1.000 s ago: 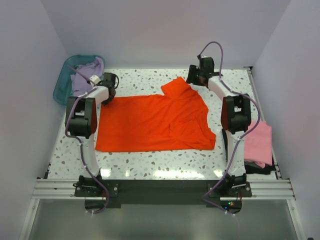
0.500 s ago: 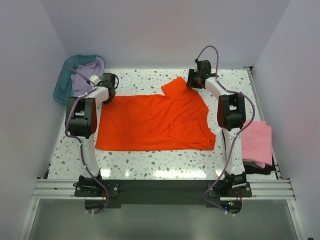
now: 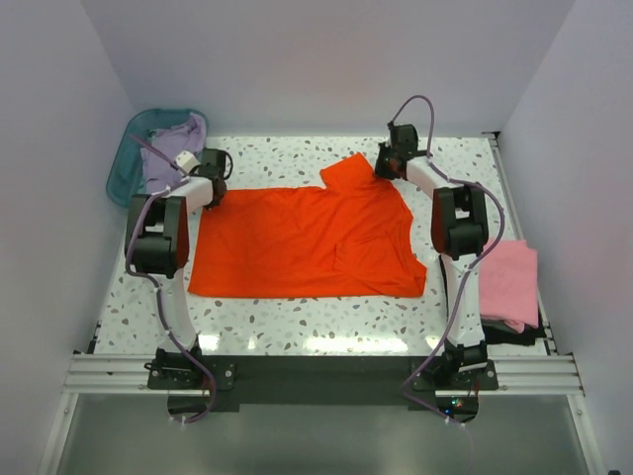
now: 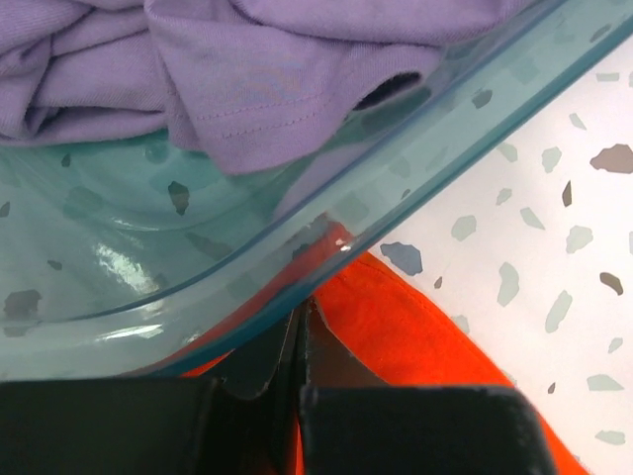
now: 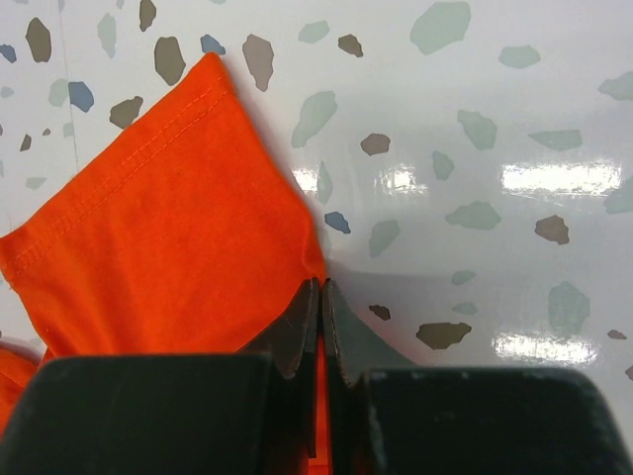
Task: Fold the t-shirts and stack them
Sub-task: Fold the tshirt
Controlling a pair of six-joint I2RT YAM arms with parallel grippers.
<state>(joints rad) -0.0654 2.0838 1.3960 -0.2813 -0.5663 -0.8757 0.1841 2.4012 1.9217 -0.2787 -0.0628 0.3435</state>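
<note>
My speckled bench [image 3: 297, 332] carries the orange-red t-shirt [image 3: 307, 242], spread flat mid-bench. The teal basket [image 3: 121, 168] at far left holds the lavender t-shirt [image 3: 180, 134]. The pink t-shirt [image 3: 509, 282] lies at the right edge. My left gripper [image 4: 300, 319] pinches the orange-red t-shirt's far-left corner, and my right gripper [image 5: 321, 294] pinches its far sleeve.

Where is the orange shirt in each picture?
Top external: orange shirt spread across the middle of the speckled table.
Left wrist: orange shirt bottom right, beside the teal basket.
Right wrist: orange shirt fills the left half.
Shared landmark: the speckled table.
</note>
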